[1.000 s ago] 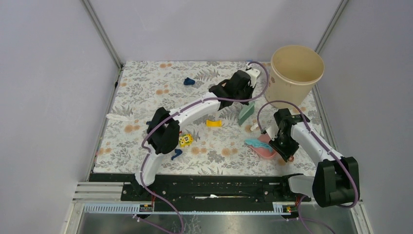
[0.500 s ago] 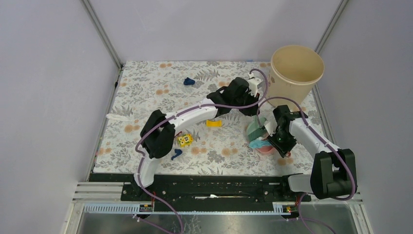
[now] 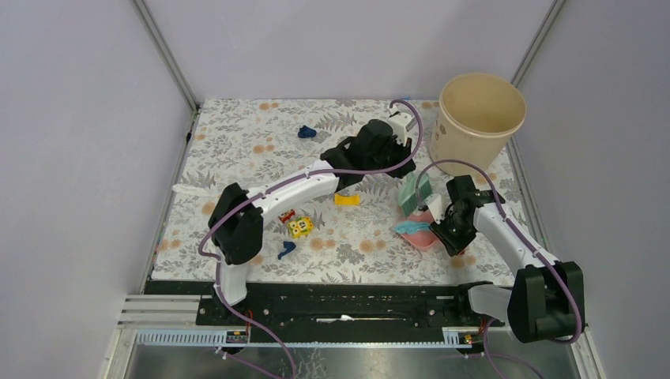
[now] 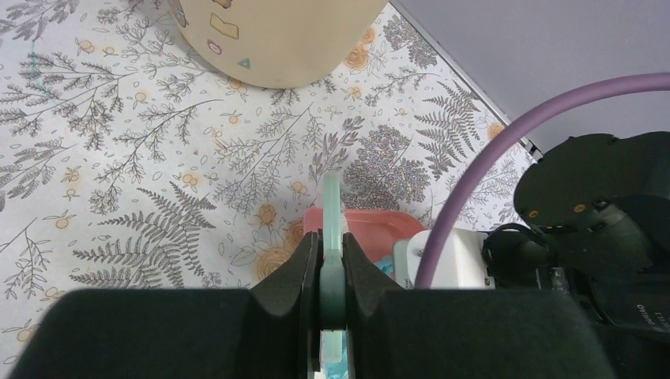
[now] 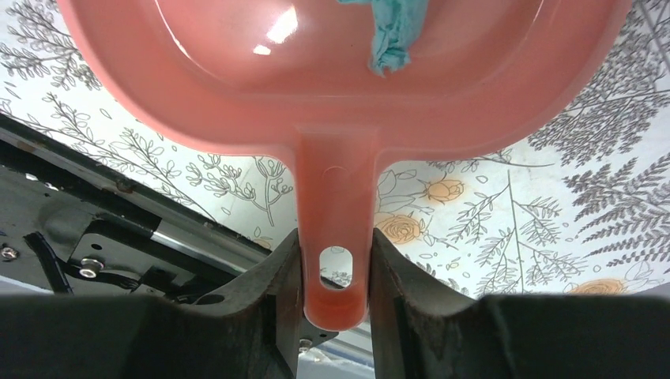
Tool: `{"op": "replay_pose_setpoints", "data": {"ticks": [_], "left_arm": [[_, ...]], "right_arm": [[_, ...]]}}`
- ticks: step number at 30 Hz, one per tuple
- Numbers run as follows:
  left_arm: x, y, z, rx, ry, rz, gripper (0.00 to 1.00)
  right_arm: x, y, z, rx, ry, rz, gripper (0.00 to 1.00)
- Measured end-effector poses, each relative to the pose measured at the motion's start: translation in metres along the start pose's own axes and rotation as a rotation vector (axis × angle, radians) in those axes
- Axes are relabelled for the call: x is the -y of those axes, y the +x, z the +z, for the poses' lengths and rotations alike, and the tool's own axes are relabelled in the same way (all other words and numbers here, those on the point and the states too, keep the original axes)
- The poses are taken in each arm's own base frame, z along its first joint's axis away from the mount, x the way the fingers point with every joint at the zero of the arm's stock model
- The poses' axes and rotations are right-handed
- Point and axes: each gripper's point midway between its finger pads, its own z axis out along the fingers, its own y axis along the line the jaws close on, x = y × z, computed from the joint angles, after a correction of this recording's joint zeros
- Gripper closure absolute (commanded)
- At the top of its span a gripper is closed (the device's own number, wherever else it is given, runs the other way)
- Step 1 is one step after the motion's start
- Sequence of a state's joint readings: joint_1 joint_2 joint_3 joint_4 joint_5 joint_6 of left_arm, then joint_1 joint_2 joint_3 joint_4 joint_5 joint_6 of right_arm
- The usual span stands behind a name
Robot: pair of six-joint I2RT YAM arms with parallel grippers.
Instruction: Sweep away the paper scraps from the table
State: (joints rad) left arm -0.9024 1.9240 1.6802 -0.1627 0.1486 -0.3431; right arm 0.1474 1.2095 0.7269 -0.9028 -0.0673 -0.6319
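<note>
My left gripper [image 3: 397, 174] is shut on the handle of a pale teal brush [image 3: 412, 193], held edge-on [image 4: 331, 237] just above the far rim of a pink dustpan [image 3: 422, 235]. My right gripper [image 3: 447, 227] is shut on the dustpan handle [image 5: 336, 237]. A crumpled teal paper scrap [image 5: 391, 31] lies in the pan [image 5: 237, 87]. Navy paper wads lie at the back [image 3: 306, 132] and front left [image 3: 286, 250] of the floral-cloth table [image 3: 237, 150]. A white paper strip [image 3: 190, 191] lies at the left edge.
A tall beige bucket [image 3: 480, 114] stands at the back right, close behind the brush [image 4: 269, 39]. A yellow curved piece [image 3: 346, 200] lies mid-table. Small yellow [image 3: 300, 228] and red [image 3: 286, 215] toy blocks sit under the left arm.
The left gripper swept the brush down to the dustpan's mouth, then drew it back up and left. The dustpan shifted slightly left. The left elbow swung left, uncovering the red block.
</note>
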Motion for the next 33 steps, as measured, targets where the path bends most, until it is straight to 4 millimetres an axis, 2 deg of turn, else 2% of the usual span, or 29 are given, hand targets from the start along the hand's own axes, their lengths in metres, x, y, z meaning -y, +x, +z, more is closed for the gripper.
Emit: {"op": "replay_pose_setpoints", "data": {"ticks": [10,17,19,23,29,33], "left_arm": [[-0.004,0.007,-0.005,-0.050,0.034,-0.138,1.00],[-0.043,0.009,-0.014,-0.084,-0.023,-0.223,1.00],[-0.047,0.009,-0.017,-0.088,-0.030,-0.232,1.00],[-0.048,0.007,-0.030,-0.088,-0.030,-0.245,1.00],[-0.038,-0.012,-0.054,-0.035,-0.019,-0.246,1.00],[-0.034,-0.017,-0.070,0.006,-0.015,-0.270,1.00]], "right_arm": [[-0.003,-0.020,-0.006,0.128,-0.011,-0.048,1.00],[-0.016,-0.023,-0.011,0.237,-0.023,-0.109,1.00],[-0.019,-0.022,-0.010,0.254,-0.027,-0.123,1.00],[-0.024,-0.021,-0.009,0.281,-0.038,-0.144,1.00],[-0.029,-0.026,-0.010,0.310,-0.066,-0.154,1.00],[-0.031,-0.028,-0.010,0.319,-0.073,-0.155,1.00]]}}
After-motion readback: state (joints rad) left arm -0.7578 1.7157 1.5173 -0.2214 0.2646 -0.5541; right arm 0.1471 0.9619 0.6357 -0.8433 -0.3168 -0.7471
